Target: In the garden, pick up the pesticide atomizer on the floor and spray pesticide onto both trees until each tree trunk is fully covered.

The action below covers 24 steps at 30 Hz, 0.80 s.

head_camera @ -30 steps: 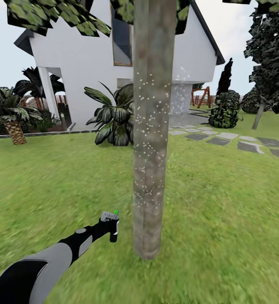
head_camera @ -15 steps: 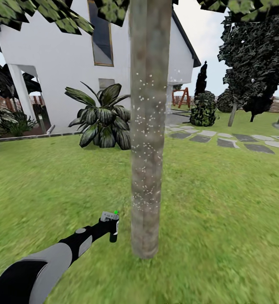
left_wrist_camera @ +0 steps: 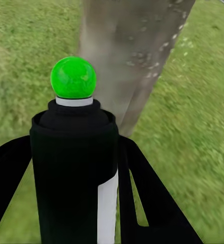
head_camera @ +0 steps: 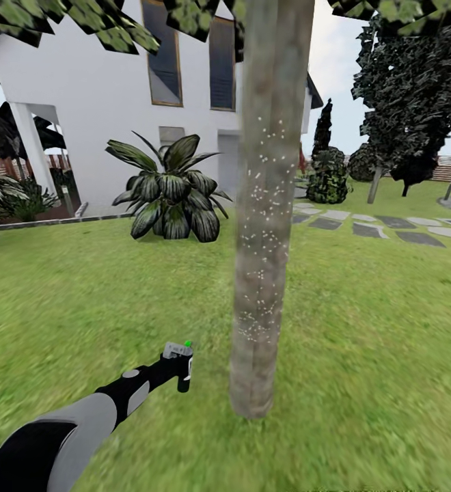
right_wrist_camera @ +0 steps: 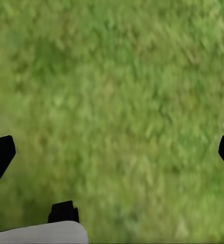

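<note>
Since a moment ago the view has slid, putting the trunk further right. Left gripper clamps the spray bottle just beside it (white specks are patchy), so sweep evenly. Right gripper's fingers stand apart.

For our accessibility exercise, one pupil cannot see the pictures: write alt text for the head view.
A thick grey-brown tree trunk, speckled with white spray dots, rises from the lawn just ahead. At lower left, the robot's left gripper holds the pesticide atomizer close beside the trunk. Behind stand a white house, a broad-leaved shrub and stepping stones.
</note>
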Tool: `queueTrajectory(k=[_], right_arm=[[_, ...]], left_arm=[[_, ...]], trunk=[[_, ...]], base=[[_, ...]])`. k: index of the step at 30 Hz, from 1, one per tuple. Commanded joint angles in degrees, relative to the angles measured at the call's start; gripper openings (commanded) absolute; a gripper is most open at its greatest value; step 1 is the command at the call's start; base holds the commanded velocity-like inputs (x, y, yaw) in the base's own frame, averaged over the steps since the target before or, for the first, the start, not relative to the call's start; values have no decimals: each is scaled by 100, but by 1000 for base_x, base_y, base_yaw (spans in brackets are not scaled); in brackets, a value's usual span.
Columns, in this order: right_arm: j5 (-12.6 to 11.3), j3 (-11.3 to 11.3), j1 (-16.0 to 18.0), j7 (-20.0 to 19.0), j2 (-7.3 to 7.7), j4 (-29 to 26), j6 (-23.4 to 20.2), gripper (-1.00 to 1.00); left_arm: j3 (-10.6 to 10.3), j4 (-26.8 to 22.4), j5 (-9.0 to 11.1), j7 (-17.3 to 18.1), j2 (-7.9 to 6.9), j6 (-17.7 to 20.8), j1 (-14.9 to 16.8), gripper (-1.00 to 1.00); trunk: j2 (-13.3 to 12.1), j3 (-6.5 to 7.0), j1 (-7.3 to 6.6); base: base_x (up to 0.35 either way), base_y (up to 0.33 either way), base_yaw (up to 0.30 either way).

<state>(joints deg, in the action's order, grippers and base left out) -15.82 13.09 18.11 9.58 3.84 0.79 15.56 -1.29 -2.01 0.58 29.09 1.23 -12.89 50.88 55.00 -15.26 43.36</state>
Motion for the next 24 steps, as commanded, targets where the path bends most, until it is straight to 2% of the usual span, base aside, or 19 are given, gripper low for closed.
queueTrajectory(k=[1, 8, 20, 24], right_arm=[[0, 0, 0, 0, -1, 0, 0, 100], [0, 1, 0, 0, -5, 0, 0, 100], [0, 6, 0, 0, -8, 0, 0, 100], [0, 2, 0, 0, -115, 6, 0, 100]], left_arm=[[11, -1, 4, 0, 0, -1, 0, -100], [13, -1, 4, 0, 0, -1, 0, -100], [13, -1, 3, 0, 0, -1, 0, -100], [7, -1, 3, 0, 6, -3, 0, -100]], trunk=[[0, -6, 0], [0, -56, 0], [0, -115, 0], [0, -122, 0]], base=[[59, 350, -150], [70, 350, -200], [76, 350, -286], [77, 350, -300]])
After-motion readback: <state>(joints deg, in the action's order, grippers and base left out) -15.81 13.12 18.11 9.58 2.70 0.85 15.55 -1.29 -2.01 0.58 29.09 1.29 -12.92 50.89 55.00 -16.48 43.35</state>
